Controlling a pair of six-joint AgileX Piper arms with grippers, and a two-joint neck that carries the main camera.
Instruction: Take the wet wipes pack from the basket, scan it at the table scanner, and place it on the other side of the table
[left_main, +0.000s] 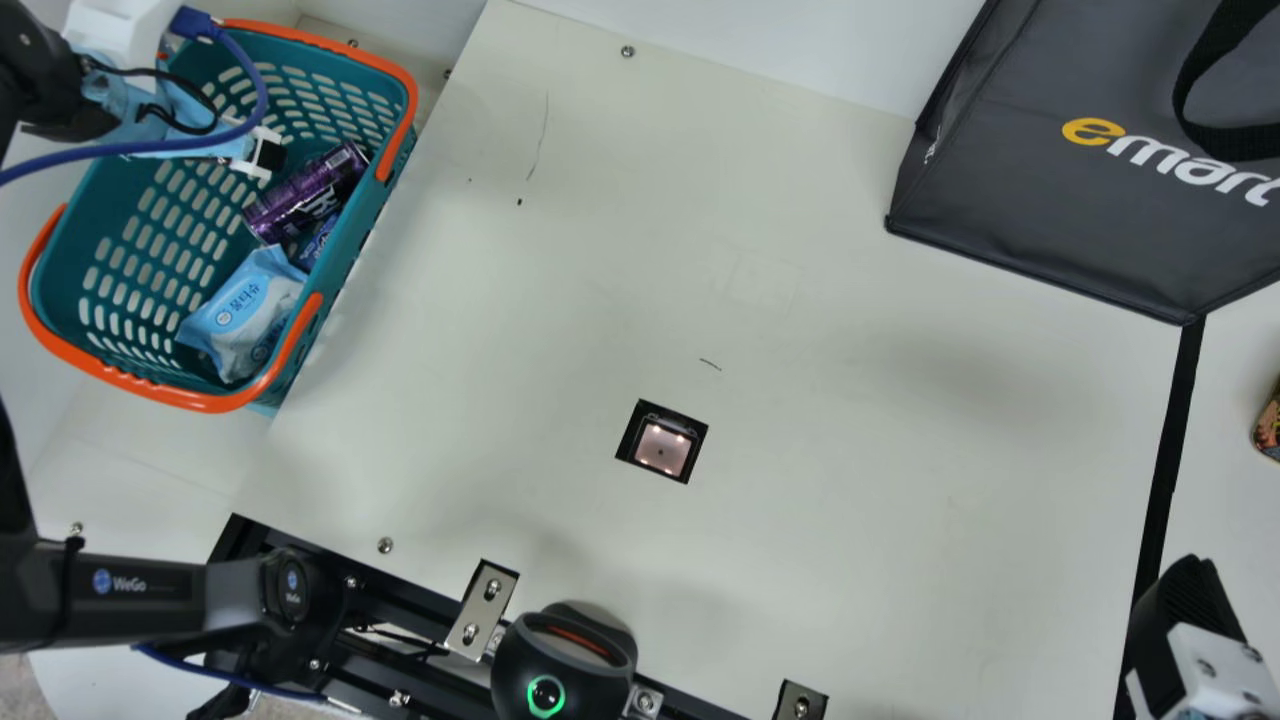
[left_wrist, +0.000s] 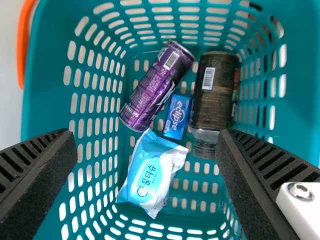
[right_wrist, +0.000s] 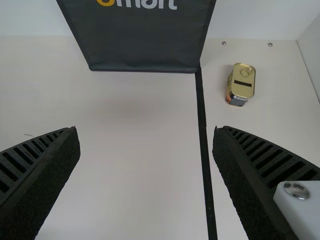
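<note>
We have the wet wipes pack (left_main: 245, 310) lying in the near part of the teal basket (left_main: 125, 240), at the left of the cream surface (left_main: 830, 330). The pack is light blue and white, its printed face up. Farther back in the same basket we see a purple can (left_main: 305, 195) lying on its side, a small blue packet (left_main: 320, 240) beside it, and, in our left wrist view, a dark brown container (left_wrist: 215, 95) to the other side of that packet.

Our left claw (left_main: 240, 148) hangs over the basket with its fingers wide apart and nothing between them. Our right claw (left_main: 1190, 620) is at the near right, over the surface, also spread and holding nothing.

The table scanner (left_main: 661, 447) sits in a square opening between the two, its small lights lit. At the far right we have a black bag (left_main: 1050, 150); a black strip (left_main: 1170, 450) runs nearward from its corner, and a gold tin (right_wrist: 241, 82) stands to the right of that strip.
</note>
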